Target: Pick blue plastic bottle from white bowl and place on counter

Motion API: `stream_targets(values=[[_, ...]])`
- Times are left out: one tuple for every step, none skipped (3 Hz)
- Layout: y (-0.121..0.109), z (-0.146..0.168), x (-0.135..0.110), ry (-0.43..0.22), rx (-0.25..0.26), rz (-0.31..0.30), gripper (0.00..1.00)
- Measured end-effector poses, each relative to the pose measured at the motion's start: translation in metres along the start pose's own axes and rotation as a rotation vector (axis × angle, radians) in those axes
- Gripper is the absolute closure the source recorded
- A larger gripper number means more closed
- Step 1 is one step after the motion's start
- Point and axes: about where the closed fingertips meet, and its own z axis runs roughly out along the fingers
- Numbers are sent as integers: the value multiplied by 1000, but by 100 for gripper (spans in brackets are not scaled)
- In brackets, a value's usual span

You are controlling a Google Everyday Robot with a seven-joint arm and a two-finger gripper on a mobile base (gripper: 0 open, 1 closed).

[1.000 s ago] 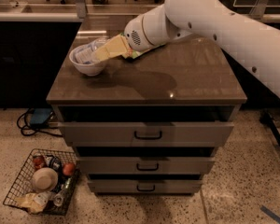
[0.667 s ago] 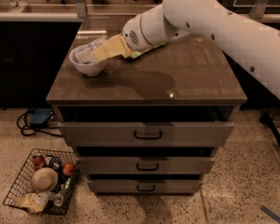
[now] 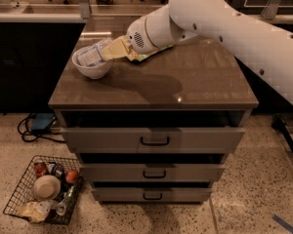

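The white bowl (image 3: 93,68) stands near the middle of the counter's (image 3: 195,82) left edge. A blue plastic bottle (image 3: 91,55), clear with a blue label, lies tilted in the bowl, its upper end toward the right. My gripper (image 3: 113,48), with beige fingers (image 3: 118,47) on a white wrist, reaches in from the right and is closing on the bottle's upper end, just above the bowl's right rim. The bottle still rests in the bowl. The arm crosses the counter's back right.
A flat green-edged packet (image 3: 154,55) lies on the counter under the wrist. The cabinet's three black-handled drawers (image 3: 155,140) face me, slightly ajar. A wire basket (image 3: 43,189) with several items sits on the floor at the left. A cable (image 3: 34,128) lies beside the cabinet.
The gripper has barely moved and stays at the bowl. The bottle's upper end sits slightly higher against the fingers than before.
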Motion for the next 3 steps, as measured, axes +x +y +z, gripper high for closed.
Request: stream_targets(values=[[2,1,0,1,-3,-1,64],[3,3,0,2,-6,-3,87],[5,4,-1,3,-9,-4,100]])
